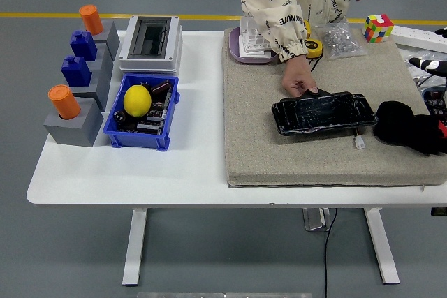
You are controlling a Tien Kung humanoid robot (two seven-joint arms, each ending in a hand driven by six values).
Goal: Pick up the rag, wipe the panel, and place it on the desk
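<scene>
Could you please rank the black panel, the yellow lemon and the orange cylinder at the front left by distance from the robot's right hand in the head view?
From the robot's right hand, at the right edge of the view:
1. Black panel, just to its left on the grey mat.
2. Yellow lemon, in the blue bin left of the mat.
3. Orange cylinder, on the grey block at the far left.

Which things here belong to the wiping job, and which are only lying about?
Job: rag, panel, right hand, person's hand at the panel's edge.
Lying about: cube, lemon, blue bin, grey blocks, breaker box.
</scene>
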